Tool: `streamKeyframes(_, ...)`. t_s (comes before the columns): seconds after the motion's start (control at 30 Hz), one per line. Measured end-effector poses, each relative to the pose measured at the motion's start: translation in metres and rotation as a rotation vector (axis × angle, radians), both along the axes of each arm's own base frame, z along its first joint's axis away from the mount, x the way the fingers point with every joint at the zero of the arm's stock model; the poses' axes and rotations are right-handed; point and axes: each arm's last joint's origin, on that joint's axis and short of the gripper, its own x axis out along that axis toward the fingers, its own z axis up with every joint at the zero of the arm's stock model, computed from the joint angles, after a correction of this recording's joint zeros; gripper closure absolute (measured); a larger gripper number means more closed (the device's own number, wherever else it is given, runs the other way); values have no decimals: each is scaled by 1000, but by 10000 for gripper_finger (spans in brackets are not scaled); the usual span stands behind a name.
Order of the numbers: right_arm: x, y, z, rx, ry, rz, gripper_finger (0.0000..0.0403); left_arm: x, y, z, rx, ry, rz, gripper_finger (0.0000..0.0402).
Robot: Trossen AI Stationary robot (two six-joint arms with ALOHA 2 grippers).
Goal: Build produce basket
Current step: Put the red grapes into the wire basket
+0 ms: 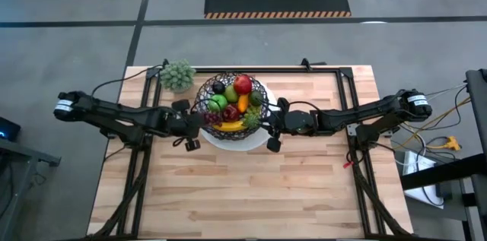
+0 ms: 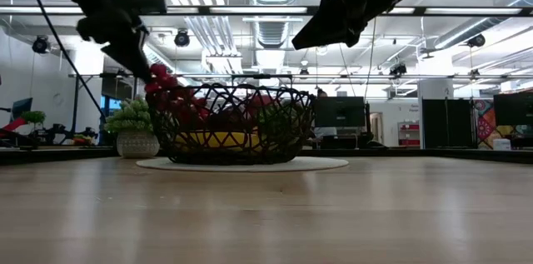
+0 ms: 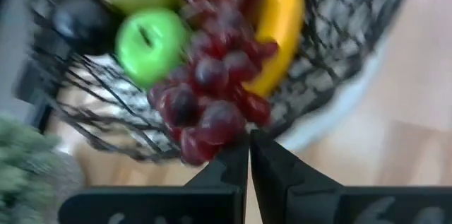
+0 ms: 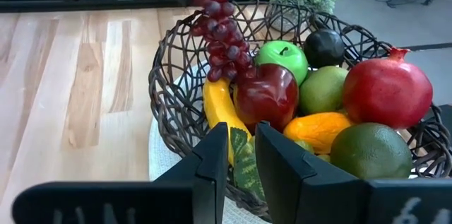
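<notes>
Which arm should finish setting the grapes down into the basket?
Left. The left gripper is shut on the grapes, hanging over the basket rim; the right gripper holds nothing.

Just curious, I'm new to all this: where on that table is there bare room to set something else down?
The wide wooden table front, below both arms, is bare, as are the side strips. It is crowded at the back middle: the basket of produce on its white plate, the leafy plant and both grippers.
</notes>
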Motion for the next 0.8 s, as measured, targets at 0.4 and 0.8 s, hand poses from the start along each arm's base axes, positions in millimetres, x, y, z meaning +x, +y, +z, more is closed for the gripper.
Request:
streamKeyframes(0.4,0,1,-1,8,2,-2,340,6,13,-12,160,43,90,401)
streamKeyframes(0.8,0,1,-1,18,1,-5,342,23,24,-14,280,54,55,401)
